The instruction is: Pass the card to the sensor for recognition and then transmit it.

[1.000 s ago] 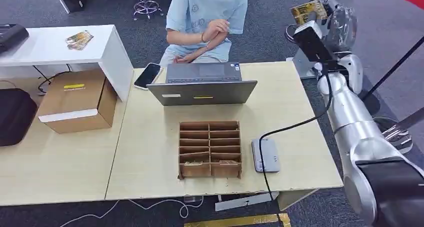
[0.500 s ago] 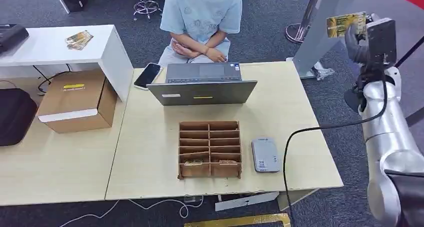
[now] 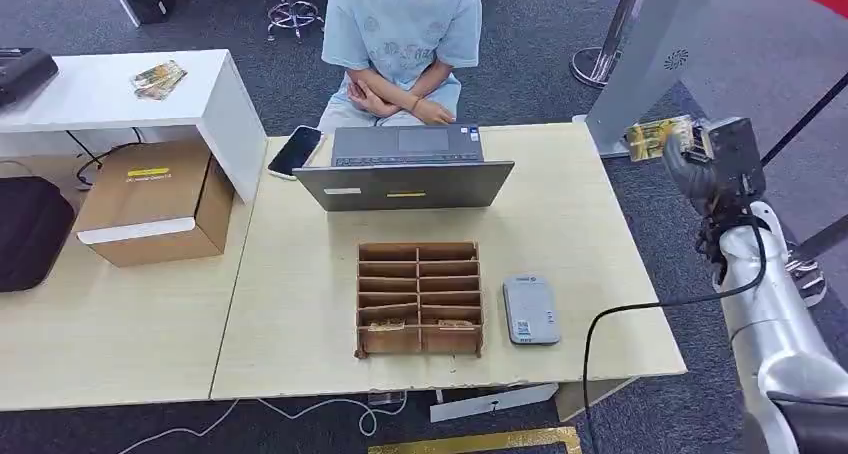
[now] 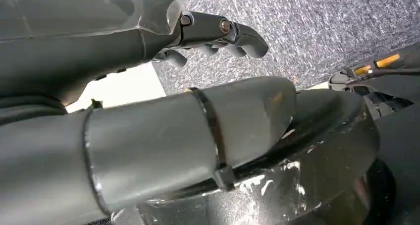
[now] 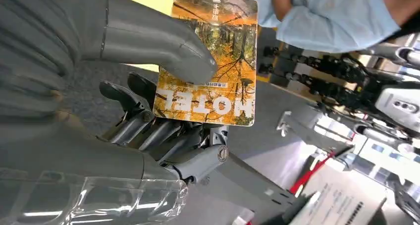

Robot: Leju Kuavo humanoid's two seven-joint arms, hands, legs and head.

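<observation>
While the right robot hand [image 3: 693, 160] pinched the card [image 3: 658, 137] between thumb and fingers, off the surface's [image 3: 300, 324] far right edge, the sensor [image 3: 529, 310] lay well apart, so scanning and handover both looked undone. The left robot hand [image 4: 148, 86] was open.

Landmark: the brown compartmented cardboard organiser [image 3: 420, 298] on the pale wooden table [image 3: 300, 324]; the grey flat card sensor [image 3: 530, 310] lies just right of it; the grey laptop [image 3: 405, 169] behind it; the black phone [image 3: 296, 151] behind-left, perhaps overhanging the table's edge; the brown cardboard box [image 3: 152, 202] well left.
</observation>
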